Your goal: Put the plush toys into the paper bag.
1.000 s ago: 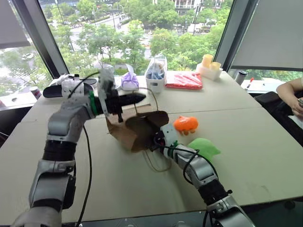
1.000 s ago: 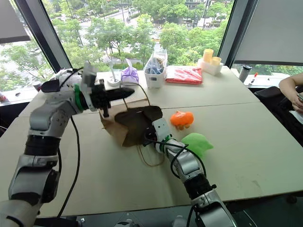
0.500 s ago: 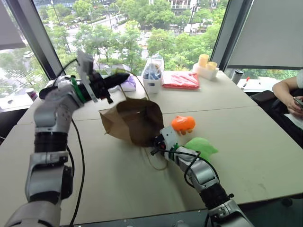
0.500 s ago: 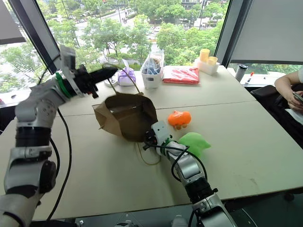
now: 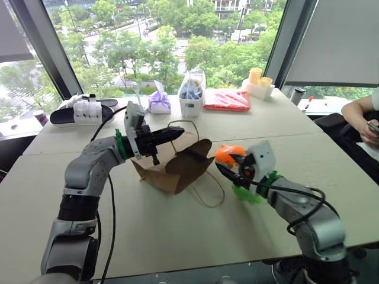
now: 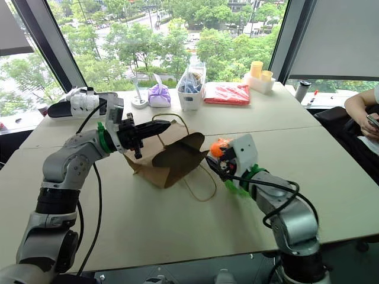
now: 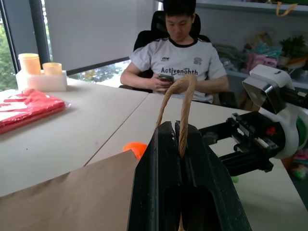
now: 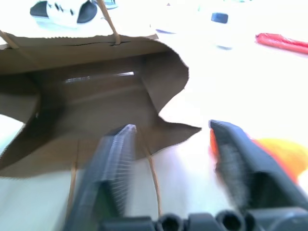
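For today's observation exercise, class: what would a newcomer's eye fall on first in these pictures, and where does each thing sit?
The crumpled brown paper bag lies mid-table with its mouth facing the robot's right, one beige cord handle pinched in the shut left gripper. Right of the bag, the open right gripper hangs beside the rounded bright orange plush toy, with the bright green plush toy under its arm.

Bright window daylight, wrist glare (blurred)
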Motion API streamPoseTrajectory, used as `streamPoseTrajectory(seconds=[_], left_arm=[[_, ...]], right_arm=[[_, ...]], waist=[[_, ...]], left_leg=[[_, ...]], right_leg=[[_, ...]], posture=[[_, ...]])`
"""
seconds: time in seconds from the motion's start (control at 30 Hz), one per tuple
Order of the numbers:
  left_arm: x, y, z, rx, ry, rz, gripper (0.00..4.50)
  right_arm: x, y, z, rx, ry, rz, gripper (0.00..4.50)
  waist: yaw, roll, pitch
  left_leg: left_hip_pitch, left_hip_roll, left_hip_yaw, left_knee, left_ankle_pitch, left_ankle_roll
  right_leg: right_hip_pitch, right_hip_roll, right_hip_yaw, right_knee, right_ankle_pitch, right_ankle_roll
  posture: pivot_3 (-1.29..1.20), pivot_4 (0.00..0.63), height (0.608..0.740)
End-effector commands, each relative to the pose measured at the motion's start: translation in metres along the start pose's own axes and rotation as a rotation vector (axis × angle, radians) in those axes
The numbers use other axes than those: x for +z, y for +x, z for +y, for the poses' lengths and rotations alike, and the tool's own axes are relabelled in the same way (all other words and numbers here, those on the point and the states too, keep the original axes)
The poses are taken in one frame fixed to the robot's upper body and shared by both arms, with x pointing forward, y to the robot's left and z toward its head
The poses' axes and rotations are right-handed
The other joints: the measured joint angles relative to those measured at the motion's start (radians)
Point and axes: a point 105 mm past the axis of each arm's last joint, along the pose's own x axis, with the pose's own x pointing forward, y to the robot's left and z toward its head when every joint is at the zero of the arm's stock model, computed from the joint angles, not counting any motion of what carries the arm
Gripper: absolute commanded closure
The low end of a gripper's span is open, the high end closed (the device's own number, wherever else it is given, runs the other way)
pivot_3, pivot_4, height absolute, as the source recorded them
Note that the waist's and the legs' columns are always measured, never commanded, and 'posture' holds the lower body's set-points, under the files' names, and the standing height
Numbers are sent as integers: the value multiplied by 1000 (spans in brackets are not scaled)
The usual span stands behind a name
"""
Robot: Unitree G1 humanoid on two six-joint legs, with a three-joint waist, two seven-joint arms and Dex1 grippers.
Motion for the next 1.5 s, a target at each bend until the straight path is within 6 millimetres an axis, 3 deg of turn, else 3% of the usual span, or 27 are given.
streamPoseTrajectory(seconds=[0.03,0.13,0.27,0.57,0.63,0.87,0.9,0.97,1.03,1.1,1.17,1.33,1.5], left_arm=[[4,0,-11,-43,24,-7,4500],[3,-1,-12,-44,29,-2,4500],[3,0,-11,-41,35,0,4500],[6,2,-11,-31,44,-5,4500],[5,2,-10,-25,44,-6,4500],[5,0,-10,-12,44,-8,4500],[5,0,-9,-7,42,-9,4500],[6,-1,-8,1,38,-11,4500],[6,-2,-7,13,31,-13,4500],[8,-3,-6,18,25,-20,4500],[11,-2,-5,20,21,-27,4500],[15,1,-5,8,20,-35,4500],[20,3,-8,-13,9,-50,4500]], right_arm=[[-11,-30,-17,-62,-36,78,25],[-39,-39,-16,-54,-32,182,25],[-70,-35,-18,-52,-29,261,25],[-80,-10,-36,-92,-187,254,25],[-79,-7,-37,-87,-225,247,807],[-66,-8,-44,-99,-260,209,4324],[-59,-10,-42,-83,-258,193,4469],[-47,-14,-38,-56,-272,166,4469],[-19,-16,-31,-23,-272,86,4469],[5,-18,-16,50,-265,16,4469],[17,-17,3,144,-271,-9,4469],[21,-1,44,301,-263,-30,4469],[17,26,66,357,-254,-48,4469]], waist=[[13,0,0],[17,0,0],[14,0,0],[15,0,0],[15,0,0],[16,0,0],[16,0,0],[16,0,0],[17,0,0],[13,0,0],[13,0,0],[18,-1,0],[15,-1,0]], left_leg=[[0,0,1,0,0,1],[1,0,3,1,-1,2],[2,0,3,2,-1,2],[2,0,4,2,-1,2],[2,0,4,2,-1,2],[2,0,3,2,-1,2],[2,0,3,2,-1,2],[2,0,3,2,-1,2],[2,0,3,2,-1,2],[2,0,3,2,-1,2],[2,0,2,2,-1,2],[2,0,2,1,-1,2],[1,0,2,2,-1,1]], right_leg=[[1,0,0,0,0,0],[2,0,0,-2,0,0],[4,0,0,-2,0,0],[5,0,0,-2,0,0],[5,0,0,-2,0,0],[5,0,0,-2,0,0],[5,0,0,-2,0,0],[5,0,0,-2,0,0],[5,0,0,-3,0,0],[5,0,0,-3,0,0],[4,0,0,-3,0,0],[5,0,-1,-3,0,0],[4,0,-1,-3,0,0]], posture=[[0,150,740],[0,150,740],[0,150,740],[0,150,740],[0,150,740],[0,150,740],[0,150,740],[0,150,740],[0,150,740],[0,150,740],[0,150,740],[0,150,740],[0,150,740]])
